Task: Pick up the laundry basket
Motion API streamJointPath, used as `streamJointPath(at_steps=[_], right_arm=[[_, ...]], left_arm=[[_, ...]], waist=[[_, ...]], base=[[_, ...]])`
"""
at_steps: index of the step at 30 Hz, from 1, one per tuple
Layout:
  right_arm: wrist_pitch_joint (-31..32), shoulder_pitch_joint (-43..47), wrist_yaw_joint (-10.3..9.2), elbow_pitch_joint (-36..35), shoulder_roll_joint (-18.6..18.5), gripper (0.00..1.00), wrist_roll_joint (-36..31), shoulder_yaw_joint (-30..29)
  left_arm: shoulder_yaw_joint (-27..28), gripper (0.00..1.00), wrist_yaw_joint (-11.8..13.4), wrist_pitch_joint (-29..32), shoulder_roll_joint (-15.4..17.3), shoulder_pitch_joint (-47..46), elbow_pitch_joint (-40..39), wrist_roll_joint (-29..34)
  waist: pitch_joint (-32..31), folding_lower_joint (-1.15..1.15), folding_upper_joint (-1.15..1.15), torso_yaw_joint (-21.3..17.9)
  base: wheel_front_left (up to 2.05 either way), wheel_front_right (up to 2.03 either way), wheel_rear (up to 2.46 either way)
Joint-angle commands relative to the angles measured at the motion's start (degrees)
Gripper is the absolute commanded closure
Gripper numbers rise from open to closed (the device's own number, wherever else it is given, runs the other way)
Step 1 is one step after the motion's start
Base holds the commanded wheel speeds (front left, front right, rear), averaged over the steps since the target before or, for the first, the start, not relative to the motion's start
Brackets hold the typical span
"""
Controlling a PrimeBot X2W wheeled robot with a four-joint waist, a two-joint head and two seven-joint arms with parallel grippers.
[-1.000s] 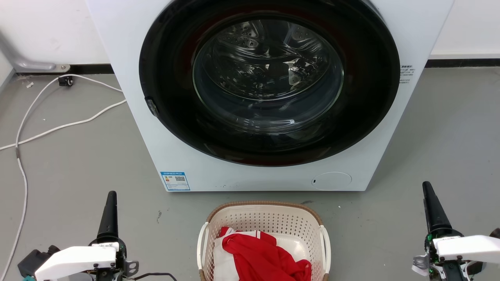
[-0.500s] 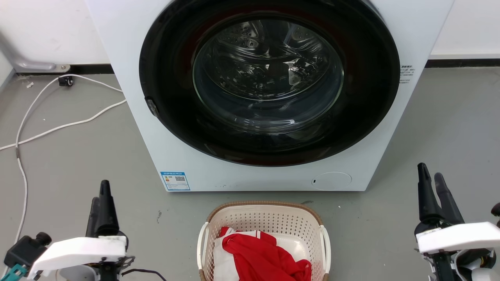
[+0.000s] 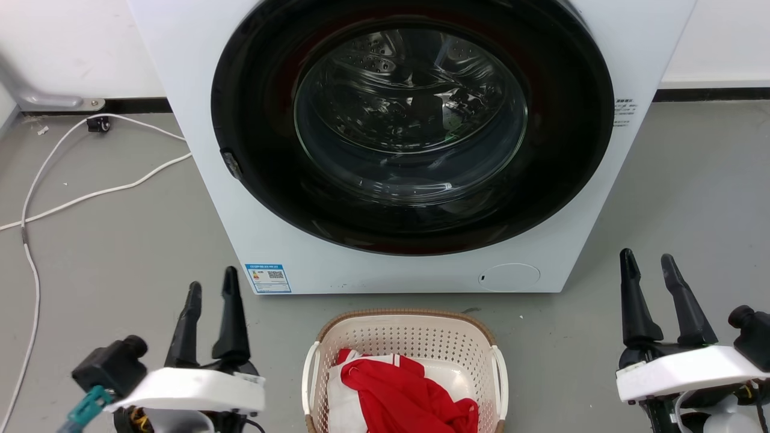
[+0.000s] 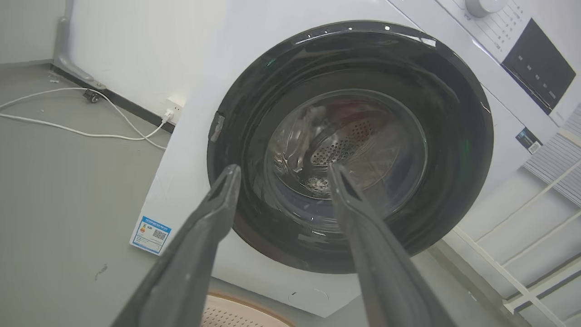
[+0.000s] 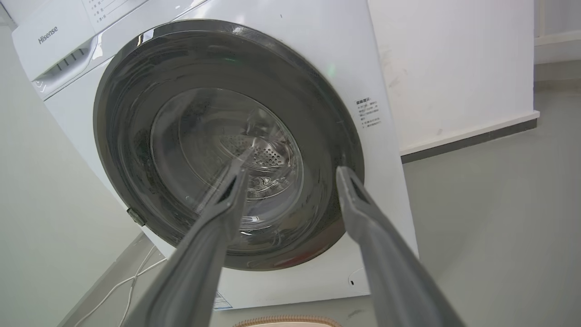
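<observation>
One laundry basket [image 3: 409,338] | cream, perforated | brown rim | red cloth [image 3: 409,391] inside

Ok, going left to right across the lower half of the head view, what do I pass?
White cable → left gripper, open → laundry basket with red and white clothes inside → right gripper, open.

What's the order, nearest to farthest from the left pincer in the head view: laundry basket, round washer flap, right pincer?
From the left pincer:
1. laundry basket, on the floor just to its right.
2. round flap, low on the washer front, right side.
3. right pincer, far right.
</observation>
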Motion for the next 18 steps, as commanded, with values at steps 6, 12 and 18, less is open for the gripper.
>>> streamJointPath(at_steps=[6, 12, 18], right_arm=[[-1.42, 0.53, 0.00, -1.28, -0.13, 0.00, -6.14, 0.25], [-2.63, 0.95, 0.00, -0.21, -0.12, 0.00, -10.35, 1.10], [-3.43, 1.77, 0.00, 0.48, -0.12, 0.00, -13.68, 1.31]], left_arm=[[-4.13, 0.00, -0.10, -1.39, 1.10, 0.06, -1.86, 10.40], [-9.86, 0.00, 4.17, -2.55, 4.18, 0.06, -1.51, 17.41], [-13.65, 0.00, 6.45, -3.40, 6.35, 0.07, -0.65, 19.75]], waist=[[0.18, 0.00, 0.00, -0.16], [0.23, 0.00, 0.00, -0.37], [0.08, 0.00, 0.00, -0.41]], base=[[0.00, 0.00, 0.00], [0.00, 0.00, 0.00], [0.00, 0.00, 0.00]])
